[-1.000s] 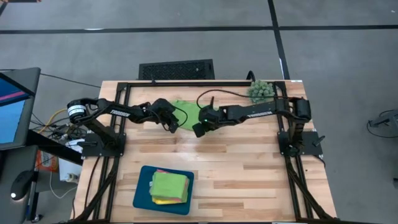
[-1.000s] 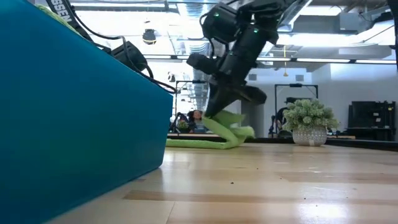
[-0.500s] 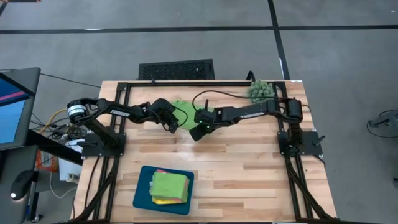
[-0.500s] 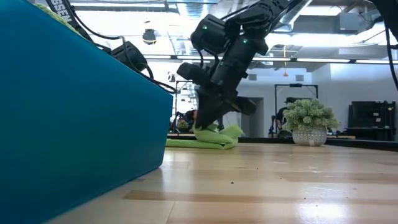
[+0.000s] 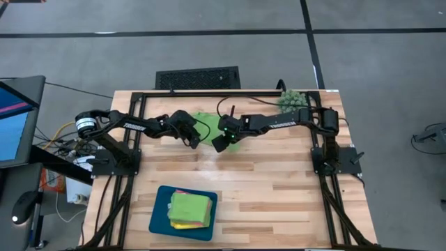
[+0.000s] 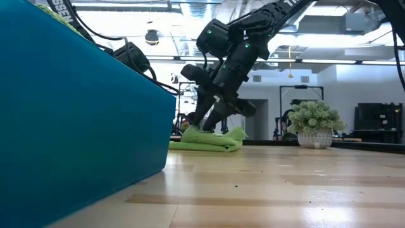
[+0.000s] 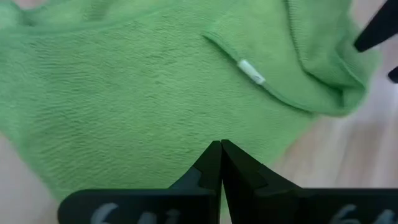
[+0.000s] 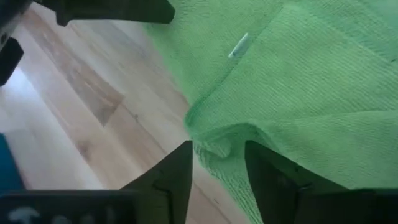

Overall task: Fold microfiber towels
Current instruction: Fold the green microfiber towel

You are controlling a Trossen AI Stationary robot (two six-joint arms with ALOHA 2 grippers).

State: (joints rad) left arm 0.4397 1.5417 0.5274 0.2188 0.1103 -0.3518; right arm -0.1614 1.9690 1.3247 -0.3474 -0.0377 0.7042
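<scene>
Tray (image 5: 160, 209): dark teal, nearest me on the table's front left; I see its wall as a blue slab filling the left of the low view.
Stack (image 5: 190, 208): folded towels in the tray, lime green on top, yellow and a pink edge showing under it.
Table (image 5: 279, 202): light wood planks, black frame rails down both sides.
Towel (image 5: 204, 120): lime green, lying at the table's far middle between the two grippers; I see one edge turned over onto itself in a low fold, a small white tag (image 7: 251, 71) on the folded edge.
Left gripper (image 5: 194, 139): at the towel's left edge; my left wrist view shows its fingers pressed together with the tips down on the green cloth, so closed; whether cloth is pinched I cannot tell.
Right gripper (image 5: 221, 144): at the towel's right front corner, tilted down over the fold; my right wrist view shows its fingers (image 8: 168, 180) apart with a rumpled bit of cloth lying in the gap, nothing clamped.
Plant (image 5: 293, 102): small spiky green one in a pale pot, far right corner, well apart from the towel.
Grate (image 5: 197, 77): dark, on the floor beyond the table's far edge.
Screen (image 5: 14, 118): far left, off the table, partly cut off.
</scene>
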